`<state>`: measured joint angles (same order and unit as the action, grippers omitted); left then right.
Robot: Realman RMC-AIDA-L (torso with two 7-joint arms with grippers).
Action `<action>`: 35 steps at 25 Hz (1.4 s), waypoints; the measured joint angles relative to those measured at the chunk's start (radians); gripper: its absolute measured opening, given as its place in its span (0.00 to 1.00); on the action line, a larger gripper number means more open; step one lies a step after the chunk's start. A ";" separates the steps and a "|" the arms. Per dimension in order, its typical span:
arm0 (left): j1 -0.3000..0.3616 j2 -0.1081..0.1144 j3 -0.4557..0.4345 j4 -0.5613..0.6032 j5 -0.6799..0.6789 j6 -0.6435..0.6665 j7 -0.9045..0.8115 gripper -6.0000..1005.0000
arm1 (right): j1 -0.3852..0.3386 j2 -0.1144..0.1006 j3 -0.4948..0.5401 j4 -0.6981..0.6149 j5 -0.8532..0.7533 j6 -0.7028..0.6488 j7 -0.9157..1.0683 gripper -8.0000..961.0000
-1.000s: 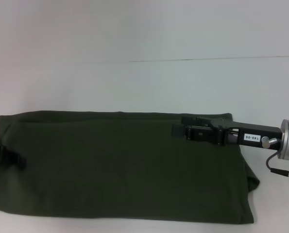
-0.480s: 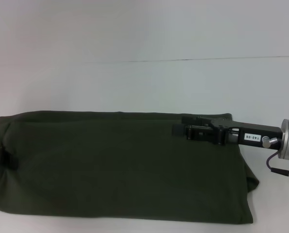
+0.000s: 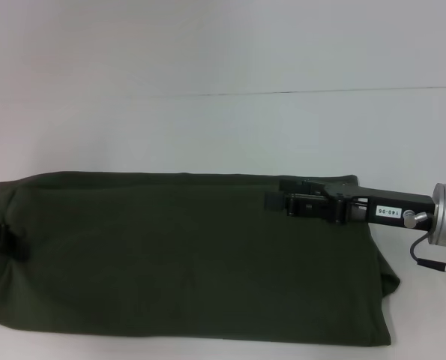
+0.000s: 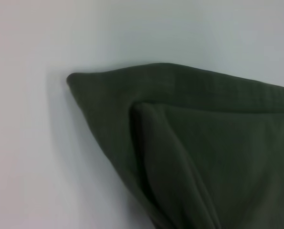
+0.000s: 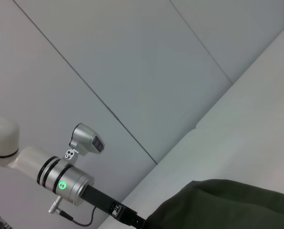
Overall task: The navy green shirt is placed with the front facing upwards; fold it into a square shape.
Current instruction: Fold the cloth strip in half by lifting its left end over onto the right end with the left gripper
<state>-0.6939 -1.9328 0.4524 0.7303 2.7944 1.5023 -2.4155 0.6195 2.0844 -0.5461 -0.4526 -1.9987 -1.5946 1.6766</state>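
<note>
1. Since the earliest head view, the shirt's left edge has slid slightly inward and the left gripper (image 3: 4, 241) at that edge shows less; the right arm has hardly shifted.
2. Lying on the white table (image 3: 223, 127), the navy green shirt (image 3: 185, 255) is a long band, lettering hidden, so a crosswise fold appears to remain.
3. Over the shirt's right end, the right gripper (image 3: 279, 201) has its fingers wide open, not pinching the cloth.
4. At the shirt's left edge, the left gripper is mostly hidden by cloth; its fingers are closed on the cloth.
5. Risk: pulling by the left arm alone could skew the band or slip a layer free.
</note>
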 joint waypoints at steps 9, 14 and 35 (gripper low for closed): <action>-0.004 -0.005 -0.002 0.042 -0.047 0.067 -0.005 0.07 | -0.001 0.002 -0.025 0.000 0.000 0.032 -0.009 0.98; -0.011 -0.007 -0.002 0.072 -0.098 0.130 -0.016 0.07 | 0.001 0.002 -0.055 -0.001 0.000 0.054 -0.028 0.98; -0.005 -0.047 0.007 0.092 -0.412 0.265 -0.006 0.06 | 0.059 0.016 -0.144 0.179 0.009 0.232 -0.578 0.97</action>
<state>-0.6988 -1.9799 0.4592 0.8219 2.3821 1.7674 -2.4216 0.6781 2.1009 -0.6903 -0.2739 -1.9894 -1.3630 1.0982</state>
